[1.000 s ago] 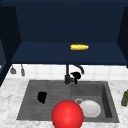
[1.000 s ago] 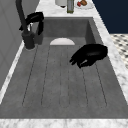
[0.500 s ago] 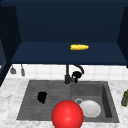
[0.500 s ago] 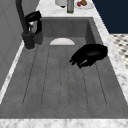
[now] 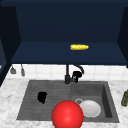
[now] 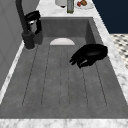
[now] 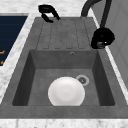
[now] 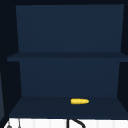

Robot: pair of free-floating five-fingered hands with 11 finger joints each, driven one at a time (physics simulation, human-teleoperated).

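My left hand [image 5: 42, 97] hovers over the ribbed drainboard [image 6: 62, 82]. In the left side view this left hand [image 6: 90, 54] has loosely bent fingers and holds nothing; the right side view has it at the far end [image 7: 47, 10]. My right hand [image 5: 77, 75] is at the black faucet [image 5: 67, 75], curled round its handle. That right hand sits beside the spout [image 7: 102, 37] and next to the faucet post [image 6: 33, 18]. A white plate [image 7: 66, 91] lies in the basin by the drain [image 7: 82, 80]. A red ball [image 5: 67, 115] fills the front edge.
A yellow corn cob [image 8: 79, 101] lies on the lowest shelf of the dark blue wall cabinet [image 8: 67, 57]. A green bottle [image 5: 124, 98] stands on the counter at the right. Utensils [image 5: 17, 70] hang on the tiled wall at the left. Jars and food [image 6: 72, 3] stand beyond the sink.
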